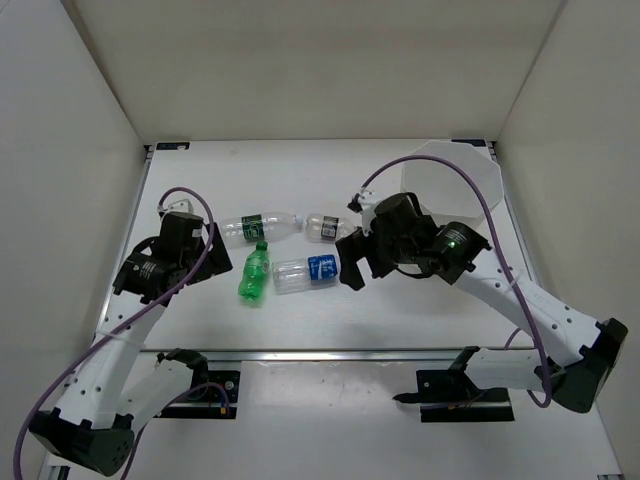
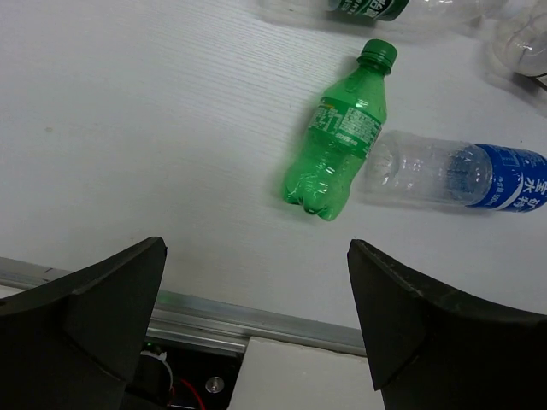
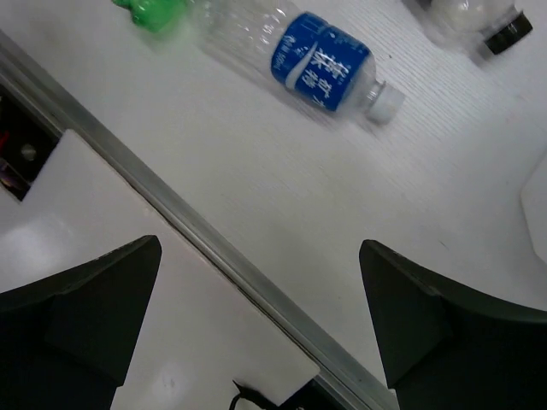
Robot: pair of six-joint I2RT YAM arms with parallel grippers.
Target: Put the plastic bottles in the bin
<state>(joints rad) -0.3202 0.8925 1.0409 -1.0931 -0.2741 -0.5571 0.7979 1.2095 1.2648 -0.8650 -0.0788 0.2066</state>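
Observation:
Four plastic bottles lie on the white table. A clear one with a green label and one with a black-white label lie end to end. In front of them are an all-green bottle and a blue-labelled one. The white faceted bin stands at the back right. My left gripper hangs open just left of the bottles, holding nothing. My right gripper is open just right of the blue-labelled bottle's cap, also holding nothing.
A metal rail runs along the table's near edge, with both arm mounts below it. White walls close in the table on the left, right and back. The bin's edge shows at the right of the right wrist view.

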